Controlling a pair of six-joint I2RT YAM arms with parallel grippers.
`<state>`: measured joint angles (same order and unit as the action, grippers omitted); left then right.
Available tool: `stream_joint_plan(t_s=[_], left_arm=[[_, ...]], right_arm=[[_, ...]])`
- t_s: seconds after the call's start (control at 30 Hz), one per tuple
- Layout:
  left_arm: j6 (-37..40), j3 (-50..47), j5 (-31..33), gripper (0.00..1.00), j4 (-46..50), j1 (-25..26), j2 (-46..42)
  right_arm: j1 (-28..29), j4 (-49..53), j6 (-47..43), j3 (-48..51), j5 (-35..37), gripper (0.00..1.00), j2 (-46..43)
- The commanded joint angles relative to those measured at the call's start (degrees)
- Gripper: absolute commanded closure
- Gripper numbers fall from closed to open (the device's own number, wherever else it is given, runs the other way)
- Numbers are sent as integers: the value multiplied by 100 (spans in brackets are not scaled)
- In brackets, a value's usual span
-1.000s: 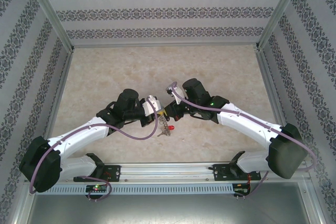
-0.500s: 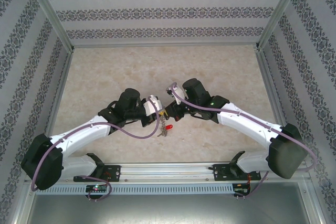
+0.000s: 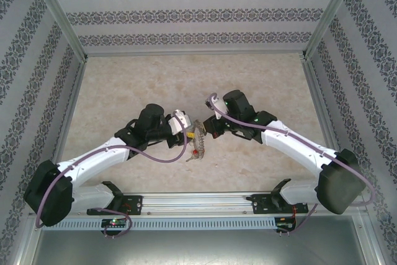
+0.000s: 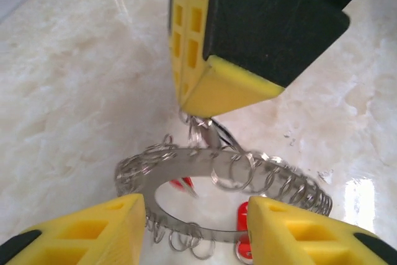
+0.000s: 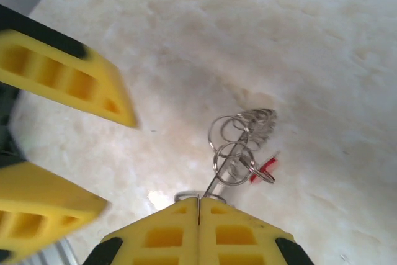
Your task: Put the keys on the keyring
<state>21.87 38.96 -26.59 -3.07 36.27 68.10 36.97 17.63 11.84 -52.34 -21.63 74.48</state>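
keyring (image 4: 177, 167) hangs by 1 wire loop from the right gripper (image 4: 201, 111), over the marble table (image 4: 68, 91) between the 2 arms.
the left wrist view shows the flat band almost whole, though its near edge runs behind the left gripper (image 4: 196, 208), whose 2 yellow fingers stand apart with nothing pinched. of the keys (image 4: 243, 216) just 2 red heads show there, both partly hidden by the band; blades are too small to make out. the right wrist view has the ring edge-on, a bunch of loops with 1 red sliver, and its own 2 fingers pressed together on a loop. whether the ring's low edge touches the table is unclear.
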Motion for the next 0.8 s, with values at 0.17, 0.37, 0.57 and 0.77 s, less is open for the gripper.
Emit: stream_joint_plan(t_s=[0.17, 0.37, 0.57, 0.77], left_arm=[[-258, -202, 544, 51, -527, -49, -265], [-313, -158, 705, 51, -573, -50, -167], [-576, -314, 993, 52, -829, -46, -249], [-847, -599, 1574, 51, -1172, -50, -493]], right_arm=[[-258, 334, 24, 636, 305, 100, -293], [-344, 336, 505, 955, 586, 100, -180], [-323, 328, 1219, 1284, 573, 100, 140], [-340, 656, 1757, 1437, 1324, 92, 190]])
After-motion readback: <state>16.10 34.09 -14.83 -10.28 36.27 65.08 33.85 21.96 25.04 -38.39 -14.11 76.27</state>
